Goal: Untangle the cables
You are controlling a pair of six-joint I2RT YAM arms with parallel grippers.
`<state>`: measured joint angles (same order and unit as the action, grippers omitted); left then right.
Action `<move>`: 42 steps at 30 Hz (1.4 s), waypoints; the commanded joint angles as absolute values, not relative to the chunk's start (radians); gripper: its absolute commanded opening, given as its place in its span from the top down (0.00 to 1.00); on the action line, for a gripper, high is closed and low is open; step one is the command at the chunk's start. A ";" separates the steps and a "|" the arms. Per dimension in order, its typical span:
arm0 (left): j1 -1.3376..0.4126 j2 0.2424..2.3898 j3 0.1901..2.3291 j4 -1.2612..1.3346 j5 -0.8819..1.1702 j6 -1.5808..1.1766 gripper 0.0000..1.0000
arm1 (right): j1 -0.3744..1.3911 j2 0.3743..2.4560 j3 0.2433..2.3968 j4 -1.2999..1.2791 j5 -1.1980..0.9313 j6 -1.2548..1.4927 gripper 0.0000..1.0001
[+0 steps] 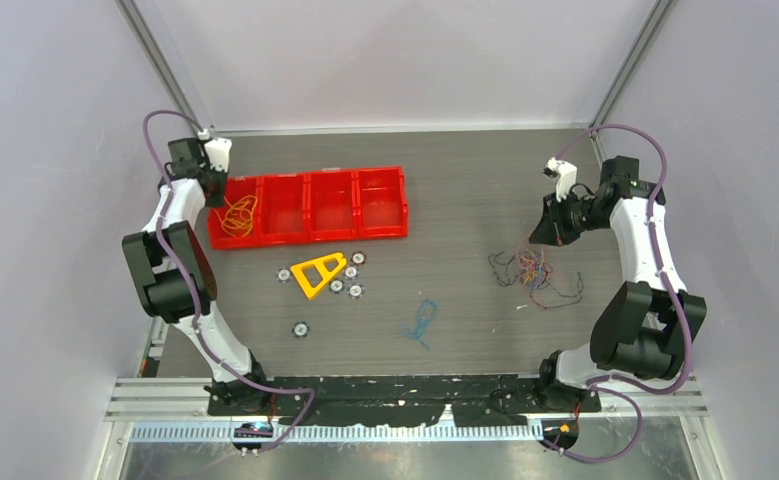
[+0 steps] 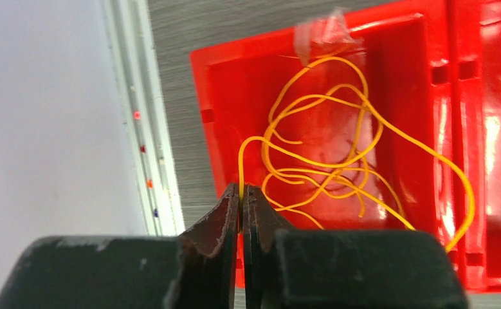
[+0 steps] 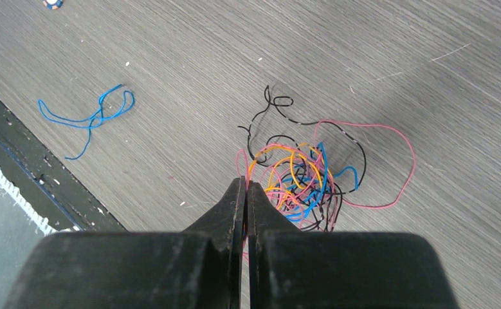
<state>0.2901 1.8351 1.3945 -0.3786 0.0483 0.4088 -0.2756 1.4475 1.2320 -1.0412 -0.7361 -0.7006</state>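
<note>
While the top view looks down, a red tray (image 1: 308, 207) with four compartments sits back-left on the worktop (image 1: 465, 170). Only its leftmost compartment shows any contents, the orange-yellow cables (image 1: 237, 215). The left gripper (image 1: 217, 192) hangs over that end, and the right gripper (image 1: 540, 238) is just behind the multicolour tangle (image 1: 530, 270), right of centre. One blue cable (image 1: 420, 322) lies alone near the middle, well apart from the tangle with bare worktop between. One yellow triangle piece (image 1: 320, 272) sits in front of the tray with six small round discs (image 1: 300, 328) around it. More bare worktop runs behind the tangle to the back wall, and a black strip (image 1: 405, 392) lines the near edge.

Left wrist view: the jaws are pressed together, and one strand of the orange-yellow cables runs down in between the tips. The rest loops loosely inside the compartment, one loop riding over the right divider. The tray's left wall is close to the worktop's side rail (image 2: 145, 129).

Right wrist view: the jaws are closed to a thin slit, tips right at the tangle's near side. I cannot tell if a strand is caught. Orange, blue, pink and black wires are knotted there, pink and black loops spreading outward. The blue cable lies to the left, near the black strip, and two discs show at the top-left corner.
</note>
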 commanded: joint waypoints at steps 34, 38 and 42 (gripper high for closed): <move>-0.552 1.310 0.967 -0.427 0.742 0.100 0.28 | 0.043 1.469 1.072 -0.971 -0.551 -0.608 0.33; -0.619 1.446 0.969 -0.342 0.779 -0.063 0.35 | 0.045 1.430 1.059 -0.991 -0.570 -0.596 0.24; -0.699 1.506 1.000 -0.328 0.767 -0.046 0.38 | 0.064 1.407 1.028 -1.041 -0.631 -0.613 0.20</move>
